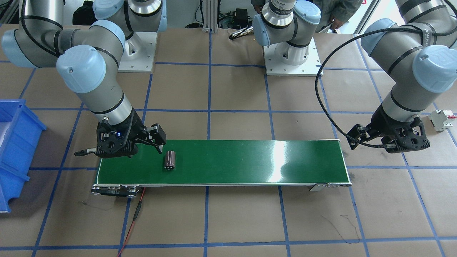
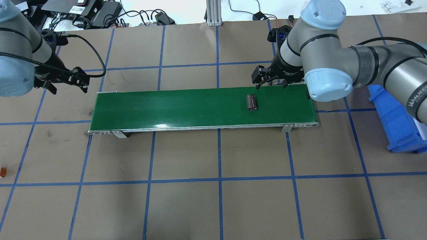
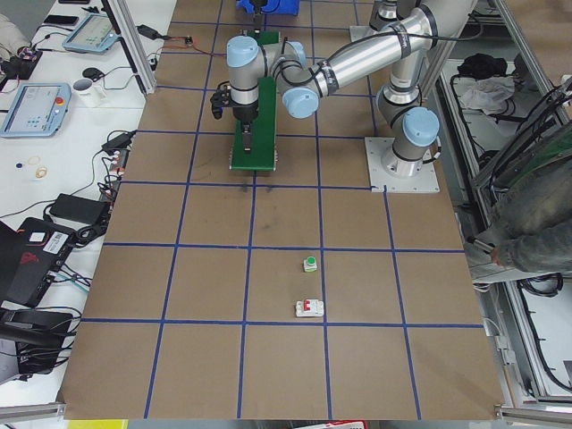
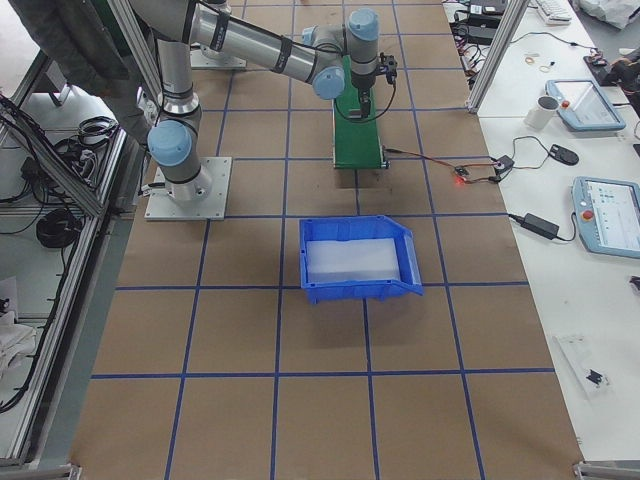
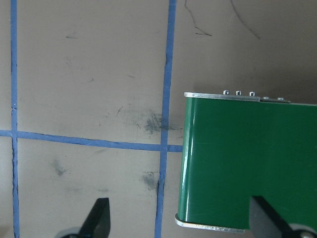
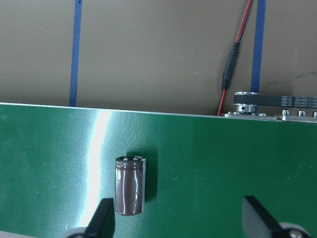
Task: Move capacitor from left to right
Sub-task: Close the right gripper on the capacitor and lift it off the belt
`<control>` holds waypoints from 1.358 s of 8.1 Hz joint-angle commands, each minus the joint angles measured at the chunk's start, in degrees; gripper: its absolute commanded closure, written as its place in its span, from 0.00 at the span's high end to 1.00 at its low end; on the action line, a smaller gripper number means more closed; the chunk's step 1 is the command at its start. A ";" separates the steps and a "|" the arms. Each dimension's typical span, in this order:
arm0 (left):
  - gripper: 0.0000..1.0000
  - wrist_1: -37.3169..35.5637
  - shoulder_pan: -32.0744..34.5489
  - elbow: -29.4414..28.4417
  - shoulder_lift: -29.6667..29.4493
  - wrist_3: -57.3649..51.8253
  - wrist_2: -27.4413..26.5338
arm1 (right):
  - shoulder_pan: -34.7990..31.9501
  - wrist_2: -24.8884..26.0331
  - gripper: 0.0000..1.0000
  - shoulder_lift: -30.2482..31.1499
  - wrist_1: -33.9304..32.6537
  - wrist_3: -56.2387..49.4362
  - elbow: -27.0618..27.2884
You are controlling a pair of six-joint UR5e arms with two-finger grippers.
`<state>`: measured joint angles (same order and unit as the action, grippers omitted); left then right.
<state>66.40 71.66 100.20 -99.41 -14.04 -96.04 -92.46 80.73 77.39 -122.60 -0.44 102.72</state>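
Observation:
The capacitor (image 1: 169, 159) is a dark brown cylinder lying on the green conveyor belt (image 1: 250, 160), near its end on my right side. It also shows in the overhead view (image 2: 252, 102) and the right wrist view (image 6: 130, 186). My right gripper (image 2: 271, 86) is open and empty. It hovers over the belt's far edge, just beside the capacitor and apart from it. In the right wrist view the capacitor lies just inside one finger (image 6: 101, 220). My left gripper (image 2: 68, 89) is open and empty, off the belt's other end (image 5: 247, 163).
A blue bin (image 2: 397, 123) stands on the table beyond the belt's right end. A white circuit breaker (image 1: 442, 119) and a green-capped push button (image 3: 309, 264) lie on the table on my left side. A red wire (image 6: 233, 74) runs from the belt's motor end.

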 commanded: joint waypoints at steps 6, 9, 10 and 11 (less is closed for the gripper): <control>1.00 0.04 0.15 0.00 0.89 1.21 0.15 | 0.00 0.74 0.69 -5.49 -1.76 0.00 1.78; 1.00 0.04 0.15 0.00 0.89 1.21 0.15 | 0.00 1.44 0.56 -6.37 -1.68 -0.17 2.13; 1.00 0.04 0.23 0.00 0.89 1.21 0.15 | 0.08 1.71 0.36 -6.37 -1.41 -0.26 2.65; 1.00 0.04 0.23 0.00 0.89 1.21 0.15 | 0.26 2.06 0.19 -5.76 -1.06 -0.35 2.66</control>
<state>66.45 71.87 100.20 -98.53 -12.83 -95.89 -92.42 82.28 71.13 -124.14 -0.63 105.05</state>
